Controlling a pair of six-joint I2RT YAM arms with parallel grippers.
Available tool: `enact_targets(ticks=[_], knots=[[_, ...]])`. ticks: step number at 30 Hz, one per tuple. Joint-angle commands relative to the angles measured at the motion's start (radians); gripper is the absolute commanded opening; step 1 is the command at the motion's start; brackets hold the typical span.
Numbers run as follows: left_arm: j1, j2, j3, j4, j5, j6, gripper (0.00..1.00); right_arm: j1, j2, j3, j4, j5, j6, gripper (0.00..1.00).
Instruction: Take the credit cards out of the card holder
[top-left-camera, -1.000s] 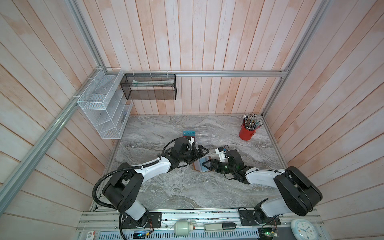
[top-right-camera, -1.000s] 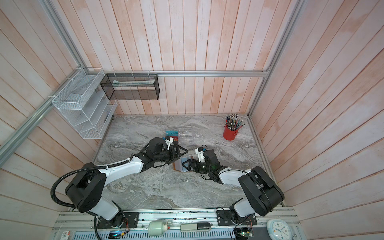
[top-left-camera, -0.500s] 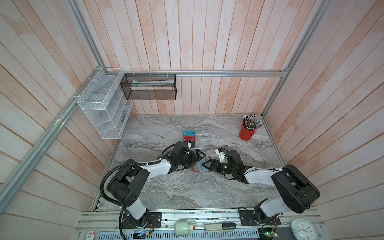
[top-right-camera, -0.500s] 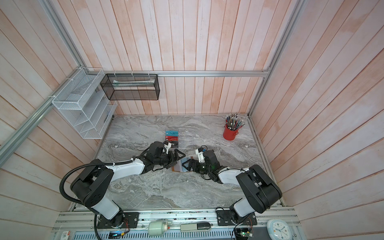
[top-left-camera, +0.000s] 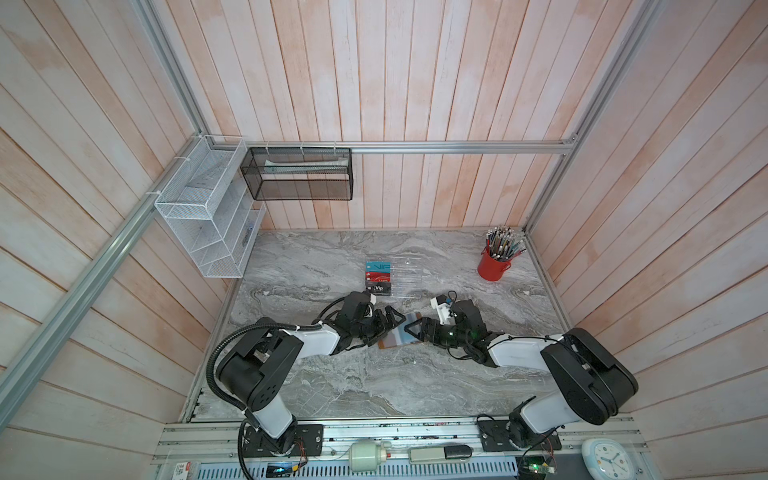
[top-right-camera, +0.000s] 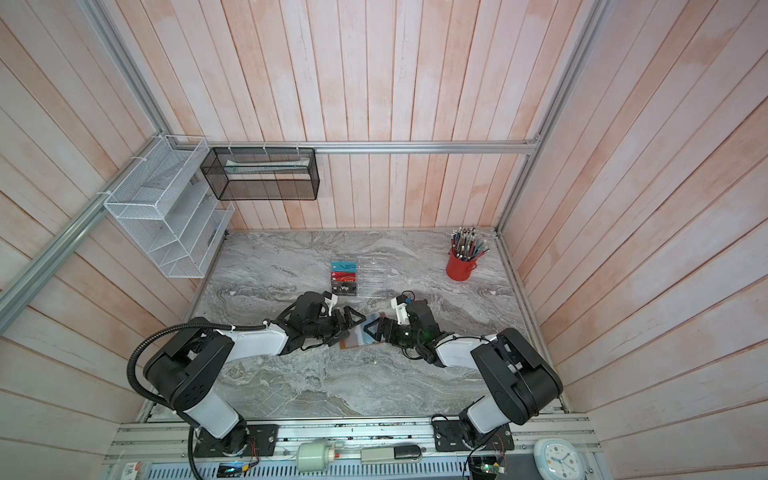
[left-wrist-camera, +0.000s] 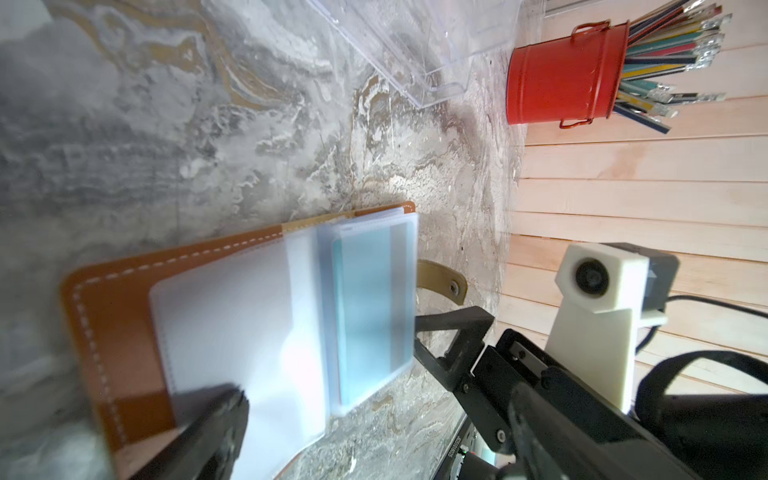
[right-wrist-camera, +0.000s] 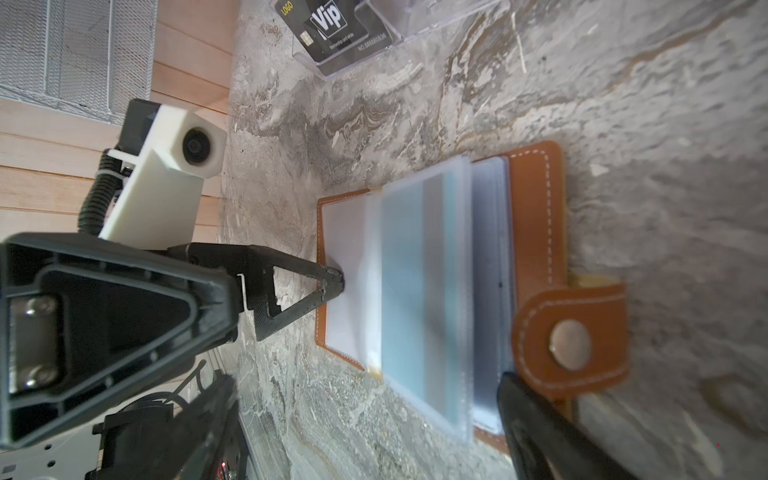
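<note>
The tan card holder (top-left-camera: 398, 338) lies open on the marble between my two grippers, its snap strap (right-wrist-camera: 569, 345) folded out. Clear sleeves fan from it, and one blurred sleeve holds a teal credit card (right-wrist-camera: 415, 291), also seen in the left wrist view (left-wrist-camera: 370, 316). My left gripper (top-left-camera: 388, 325) is open, with one fingertip (right-wrist-camera: 332, 278) pressing the empty left page. My right gripper (top-left-camera: 417, 330) is open at the strap side, one finger (left-wrist-camera: 453, 328) touching the sleeve edge. Three more credit cards, teal (top-left-camera: 378, 266), red (top-left-camera: 378, 275) and black (top-left-camera: 379, 287), stand in a clear rack.
The clear acrylic stepped rack (top-left-camera: 405, 276) stands just behind the grippers. A red pencil cup (top-left-camera: 492, 266) sits at the back right by the wall. White (top-left-camera: 208, 216) and black (top-left-camera: 297, 174) wire baskets hang on the walls at the back left.
My left gripper has come away from the rack toward the front and now rests a fingertip on the open card holder. The right gripper has barely moved.
</note>
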Motion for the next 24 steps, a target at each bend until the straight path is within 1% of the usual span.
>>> enact_targets(ticks=[1, 9, 13, 19, 24], knots=[[0.008, 0.023, -0.022, 0.017, -0.006, -0.007, 1.0, -0.006, 0.017, -0.019, 0.037, -0.013, 0.013, 0.98], [0.011, 0.027, -0.027, 0.026, -0.007, -0.008, 1.0, 0.008, -0.003, -0.028, 0.101, -0.045, 0.008, 0.98], [0.012, 0.027, -0.035, 0.037, -0.005, -0.016, 1.0, 0.022, -0.016, -0.008, 0.102, -0.046, -0.002, 0.98], [0.016, 0.022, -0.055, 0.066, -0.002, -0.035, 1.0, 0.034, 0.015, 0.023, 0.121, -0.062, 0.005, 0.98], [0.027, 0.012, -0.079, 0.097, 0.009, -0.059, 1.0, 0.058, 0.032, 0.038, 0.185, -0.079, 0.025, 0.98]])
